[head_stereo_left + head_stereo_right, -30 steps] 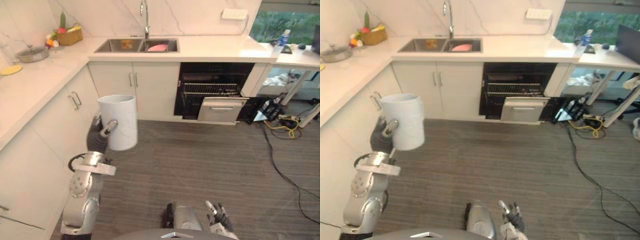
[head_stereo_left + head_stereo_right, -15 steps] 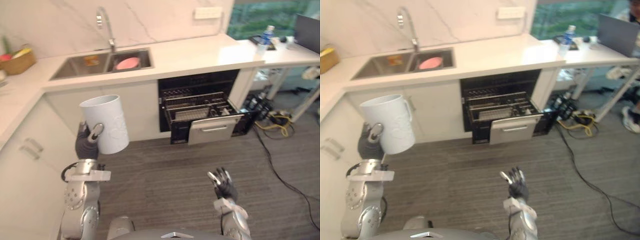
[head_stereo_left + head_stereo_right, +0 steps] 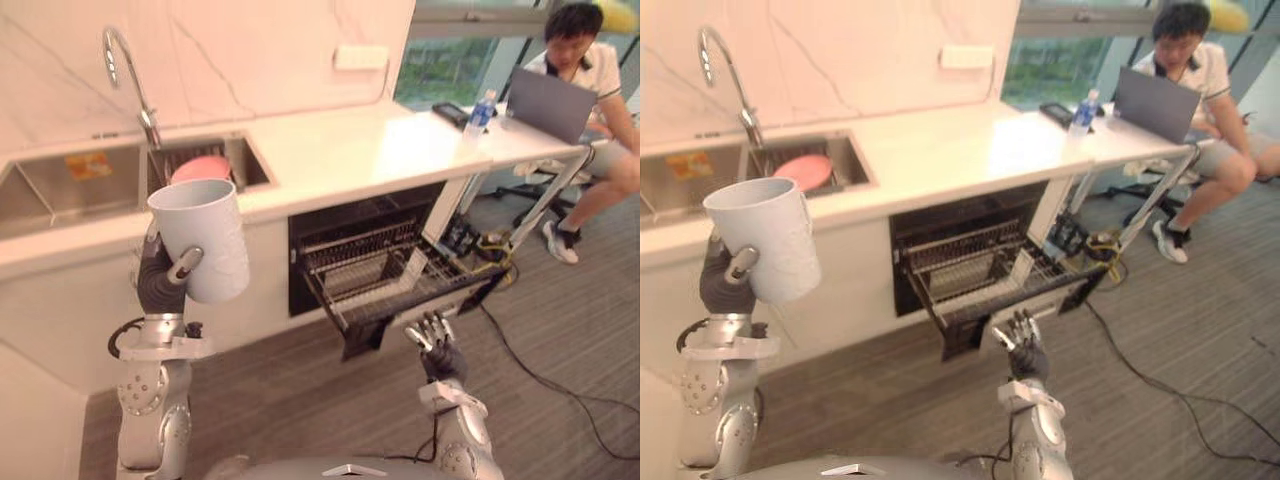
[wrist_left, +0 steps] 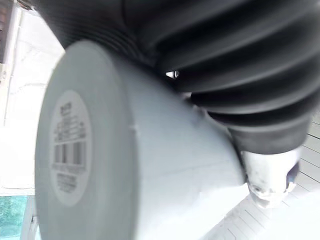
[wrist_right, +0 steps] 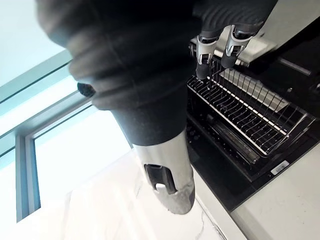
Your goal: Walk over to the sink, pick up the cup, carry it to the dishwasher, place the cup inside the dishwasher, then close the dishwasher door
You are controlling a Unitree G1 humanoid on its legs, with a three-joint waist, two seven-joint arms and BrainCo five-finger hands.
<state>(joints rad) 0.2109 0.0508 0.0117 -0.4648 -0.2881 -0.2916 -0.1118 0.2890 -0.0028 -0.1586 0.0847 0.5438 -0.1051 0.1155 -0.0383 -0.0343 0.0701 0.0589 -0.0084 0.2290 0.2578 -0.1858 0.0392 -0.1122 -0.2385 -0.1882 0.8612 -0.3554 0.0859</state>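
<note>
The cup (image 3: 203, 243), a tall pale one, is upright and a little tilted at about nine o'clock in the head views, raised in front of the white counter (image 3: 340, 150) and clear of it. The left hand (image 3: 157, 284) carries it: fingers curled round the wall, thumb (image 3: 184, 266) pressed on the near side. The left wrist view shows the cup's flat base with a printed label (image 4: 70, 145). What the cup holds cannot be told from here.

At twelve o'clock from the cup lies the sink (image 3: 60, 185), with two steel basins under a curved tap (image 3: 122, 62). The basin nearer the cup holds a pink plate (image 3: 200, 168) lying on a dark rack; the other basin has an orange sticker (image 3: 90, 165) on its floor.

At about four o'clock from the cup the dishwasher (image 3: 355, 222) stands open under the counter, its wire rack (image 3: 400, 283) drawn out.

The right hand (image 3: 436, 348) is at six o'clock from the rack, close in front of it, with fingers straight and spread wide, holding nothing; in its wrist view the fingertips (image 5: 206, 64) point at the rack's wires.

At two o'clock, on a white table beyond the counter's far end, stand a water bottle (image 3: 480, 111) and a grey laptop (image 3: 545, 102), with a person (image 3: 590, 90) seated behind the laptop.
</note>
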